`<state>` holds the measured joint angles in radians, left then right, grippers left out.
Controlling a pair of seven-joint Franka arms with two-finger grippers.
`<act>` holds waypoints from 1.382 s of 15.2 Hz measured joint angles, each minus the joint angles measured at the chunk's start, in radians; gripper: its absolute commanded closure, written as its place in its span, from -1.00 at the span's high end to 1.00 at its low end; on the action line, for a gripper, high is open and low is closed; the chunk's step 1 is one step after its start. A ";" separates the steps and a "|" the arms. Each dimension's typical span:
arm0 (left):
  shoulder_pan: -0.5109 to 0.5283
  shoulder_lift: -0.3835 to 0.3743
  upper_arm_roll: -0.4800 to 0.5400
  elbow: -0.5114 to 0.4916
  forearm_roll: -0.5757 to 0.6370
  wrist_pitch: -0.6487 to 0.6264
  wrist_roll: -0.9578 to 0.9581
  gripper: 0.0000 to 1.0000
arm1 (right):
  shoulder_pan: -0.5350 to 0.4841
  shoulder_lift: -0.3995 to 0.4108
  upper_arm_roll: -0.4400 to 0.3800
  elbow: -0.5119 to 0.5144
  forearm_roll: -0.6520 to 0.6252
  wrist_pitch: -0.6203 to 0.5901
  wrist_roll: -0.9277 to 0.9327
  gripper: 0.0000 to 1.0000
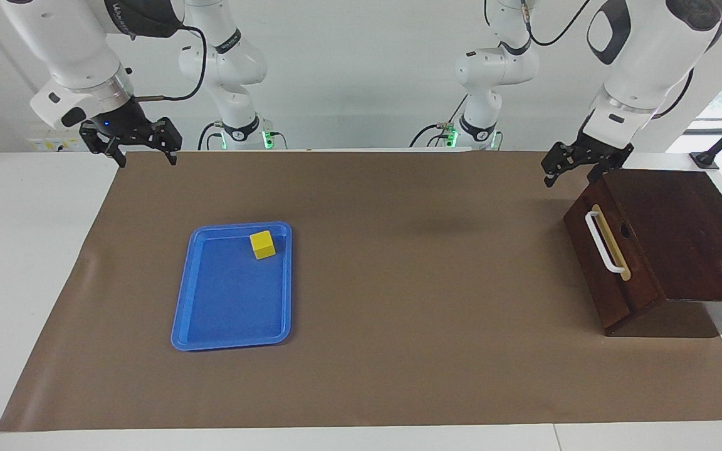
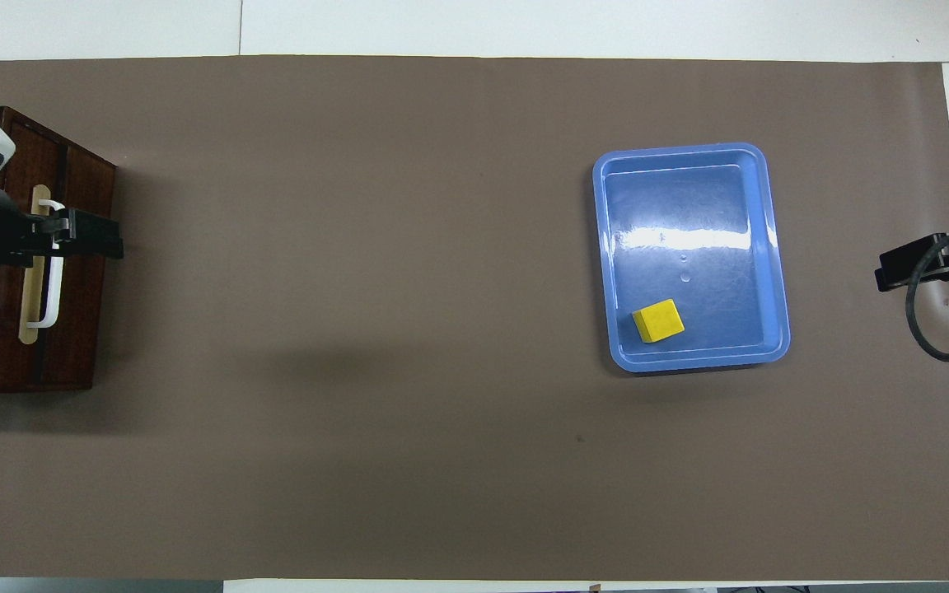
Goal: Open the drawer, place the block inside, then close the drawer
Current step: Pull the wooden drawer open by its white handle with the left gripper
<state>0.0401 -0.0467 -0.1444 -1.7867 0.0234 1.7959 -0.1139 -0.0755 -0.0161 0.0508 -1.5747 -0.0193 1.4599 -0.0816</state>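
The yellow block (image 1: 262,244) sits in the blue tray (image 1: 201,326); the drawer (image 1: 605,263) is shut.

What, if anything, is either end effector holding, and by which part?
Nothing. Both the left end effector and the right end effector are open and empty.
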 measured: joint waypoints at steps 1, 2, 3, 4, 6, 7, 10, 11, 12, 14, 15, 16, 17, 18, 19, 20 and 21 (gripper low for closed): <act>0.000 0.000 0.000 -0.053 0.040 0.064 0.002 1.00 | -0.002 0.000 -0.002 0.000 0.015 0.000 0.000 1.00; 0.000 0.005 0.000 -0.094 0.079 0.114 0.004 1.00 | -0.007 0.000 -0.003 0.000 0.023 0.000 0.000 1.00; 0.000 0.015 0.000 -0.124 0.122 0.155 0.007 1.00 | -0.012 0.000 -0.005 0.000 0.028 0.000 0.000 1.00; 0.000 0.032 0.000 -0.142 0.163 0.190 0.013 1.00 | -0.013 0.000 -0.006 0.000 0.030 0.000 0.000 1.00; 0.001 0.084 0.001 -0.155 0.233 0.254 0.035 1.00 | -0.013 0.000 -0.007 -0.006 0.033 -0.001 0.003 1.00; 0.004 0.114 0.003 -0.156 0.259 0.284 0.050 1.00 | -0.013 0.000 -0.007 -0.017 0.034 -0.002 0.024 1.00; 0.023 0.180 0.008 -0.160 0.320 0.355 0.091 1.00 | -0.014 -0.008 -0.007 -0.093 0.092 0.024 0.200 1.00; 0.034 0.188 0.009 -0.165 0.339 0.377 0.104 1.00 | -0.014 -0.014 -0.007 -0.131 0.132 0.047 0.283 1.00; 0.044 0.189 0.010 -0.176 0.352 0.402 0.112 1.00 | -0.014 -0.015 -0.007 -0.168 0.173 0.066 0.371 1.00; 0.065 0.189 0.011 -0.203 0.362 0.454 0.121 1.00 | -0.016 -0.005 -0.007 -0.233 0.256 0.124 0.539 1.00; 0.073 0.189 0.011 -0.213 0.364 0.469 0.124 1.00 | -0.017 0.009 -0.007 -0.258 0.303 0.153 0.615 1.00; 0.078 0.190 0.011 -0.222 0.364 0.478 0.126 1.00 | -0.021 0.029 -0.007 -0.280 0.358 0.183 0.693 1.00; 0.080 0.190 0.011 -0.230 0.364 0.486 0.126 1.00 | -0.025 0.053 -0.008 -0.299 0.411 0.217 0.763 1.00; 0.082 0.190 0.011 -0.235 0.364 0.490 0.126 1.00 | -0.028 0.081 -0.008 -0.316 0.460 0.254 0.818 1.00; 0.082 0.192 0.010 -0.238 0.364 0.493 0.126 1.00 | -0.030 0.108 -0.008 -0.333 0.503 0.293 0.851 1.00; 0.082 0.194 0.007 -0.240 0.364 0.497 0.126 1.00 | -0.030 0.131 -0.008 -0.351 0.545 0.328 0.873 1.00; 0.081 0.198 0.004 -0.240 0.365 0.501 0.117 1.00 | -0.030 0.151 -0.008 -0.368 0.586 0.352 0.888 1.00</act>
<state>0.1206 0.1513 -0.1404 -2.0267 0.3882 2.2965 0.0031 -0.1057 0.1353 0.0430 -1.9423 0.5671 1.8116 0.8065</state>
